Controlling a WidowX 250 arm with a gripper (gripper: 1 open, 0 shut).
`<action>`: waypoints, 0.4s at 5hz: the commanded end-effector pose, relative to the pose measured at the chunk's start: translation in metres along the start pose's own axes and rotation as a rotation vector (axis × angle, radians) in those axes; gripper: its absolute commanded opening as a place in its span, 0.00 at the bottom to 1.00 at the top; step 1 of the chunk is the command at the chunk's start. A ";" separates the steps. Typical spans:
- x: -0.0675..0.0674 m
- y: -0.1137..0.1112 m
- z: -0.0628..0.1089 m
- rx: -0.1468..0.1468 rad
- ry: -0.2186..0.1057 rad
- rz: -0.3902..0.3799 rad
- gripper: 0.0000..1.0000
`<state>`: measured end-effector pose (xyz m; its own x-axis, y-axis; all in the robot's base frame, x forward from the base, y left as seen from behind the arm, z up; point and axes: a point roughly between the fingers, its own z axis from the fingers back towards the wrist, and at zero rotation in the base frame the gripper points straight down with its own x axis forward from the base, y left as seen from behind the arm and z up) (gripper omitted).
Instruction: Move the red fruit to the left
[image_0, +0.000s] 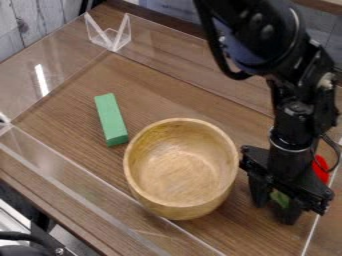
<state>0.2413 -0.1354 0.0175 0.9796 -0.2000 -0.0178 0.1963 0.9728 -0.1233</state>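
My gripper (283, 197) points straight down at the table's front right, right beside the wooden bowl (139, 150). The red fruit (319, 169) is mostly hidden behind the black fingers (257, 185). Only a sliver of red shows at their right side, and a bit of light green leaf shows low between them. The fingers stand in front of the fruit's red body. The frames do not show whether they press on it.
A green rectangular block (111, 119) lies left of the bowl. A clear plastic stand (107, 33) sits at the back left. Low transparent walls (40, 75) border the wooden table, and its right edge is close to the gripper.
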 end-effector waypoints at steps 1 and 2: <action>0.001 0.000 0.009 -0.007 -0.032 0.074 0.00; 0.000 -0.002 0.019 -0.012 -0.049 0.140 0.00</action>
<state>0.2337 -0.1312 0.0201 0.9975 -0.0537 -0.0455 0.0482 0.9923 -0.1144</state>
